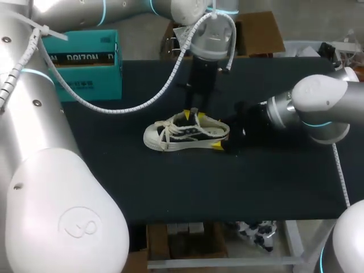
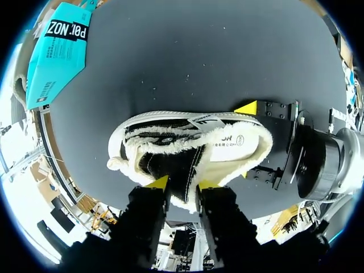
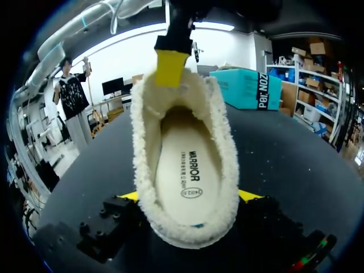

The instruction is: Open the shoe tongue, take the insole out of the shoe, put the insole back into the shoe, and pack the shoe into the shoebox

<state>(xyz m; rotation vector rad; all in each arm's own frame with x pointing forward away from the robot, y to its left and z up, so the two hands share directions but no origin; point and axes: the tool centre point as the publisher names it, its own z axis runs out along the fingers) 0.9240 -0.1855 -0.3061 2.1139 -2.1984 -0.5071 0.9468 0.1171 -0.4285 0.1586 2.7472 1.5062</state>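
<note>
Scene: a low fleece-lined shoe (image 1: 185,135) lies on its sole near the middle of a dark table (image 1: 256,182), toe towards nine o'clock and heel towards three o'clock in the head view.
Shoebox: the teal shoebox (image 1: 85,65) stands at about ten o'clock from the shoe, well apart from it.
Left gripper: the left gripper (image 2: 182,183) comes down from twelve o'clock onto the laced part. Its two yellow tips are closing on the shoe tongue (image 2: 176,165), one on each side.
Right gripper: the right gripper (image 3: 190,196) comes in from three o'clock and clamps the heel, with a yellow tip against each side wall.
Insole: the pale insole (image 3: 185,170) lies flat inside the shoe, not yet taken out.
Step in hand: this looks like the first step, opening the tongue while the heel is held steady.
Next move: the tongue likely needs drawing up and towards the toe to widen the mouth. The heel grip has to hold so that the shoe does not lift or turn.
Clearest in the right wrist view: the shoe's inside, showing the insole in place and one left fingertip at the tongue's edge.
Clearest in the left wrist view: both left tips closing on the tongue.
Clearest in the head view: both arms and the shoebox's place on the table.
</note>
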